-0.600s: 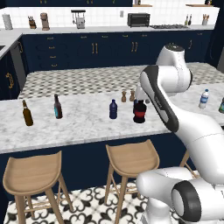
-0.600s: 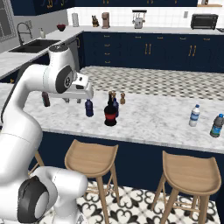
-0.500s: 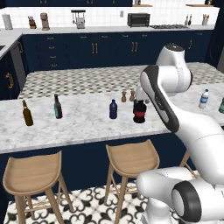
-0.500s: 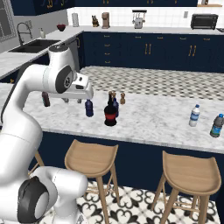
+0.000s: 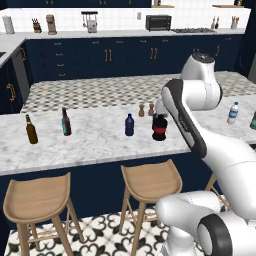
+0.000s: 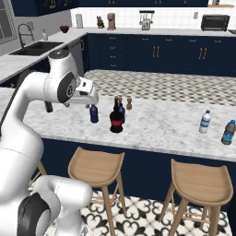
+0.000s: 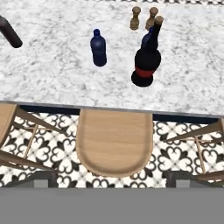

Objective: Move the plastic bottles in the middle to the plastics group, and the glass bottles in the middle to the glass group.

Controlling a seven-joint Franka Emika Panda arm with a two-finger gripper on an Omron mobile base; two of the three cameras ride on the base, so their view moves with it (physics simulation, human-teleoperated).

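Observation:
The small dark blue plastic bottle point(image 5: 129, 125) point(image 6: 94, 114) point(image 7: 98, 48) and the squat black glass bottle point(image 5: 159, 128) point(image 6: 116, 121) point(image 7: 146, 61) with a red band stand mid-counter, a little apart, with a second dark blue bottle behind the black one. The glass group, an amber bottle point(image 5: 31, 130) and a dark teal-labelled bottle point(image 5: 66, 122), is at the left end. At the right end is the plastics group, a clear water bottle point(image 5: 232, 113) point(image 6: 204, 122) and a dark greenish bottle point(image 5: 254, 120) point(image 6: 228, 132). My gripper point(image 7: 113, 178) point(image 6: 87, 97) hangs open and empty above the counter's front edge, nearer than all three middle bottles.
Two small wooden shakers point(image 5: 146, 109) point(image 7: 144, 17) stand just behind the middle bottles. Wooden stools point(image 7: 114, 142) point(image 5: 149, 180) sit under the marble counter's point(image 5: 95, 142) front edge. A dark bottle point(image 7: 9, 33) of the left group shows at the hand view's upper left corner.

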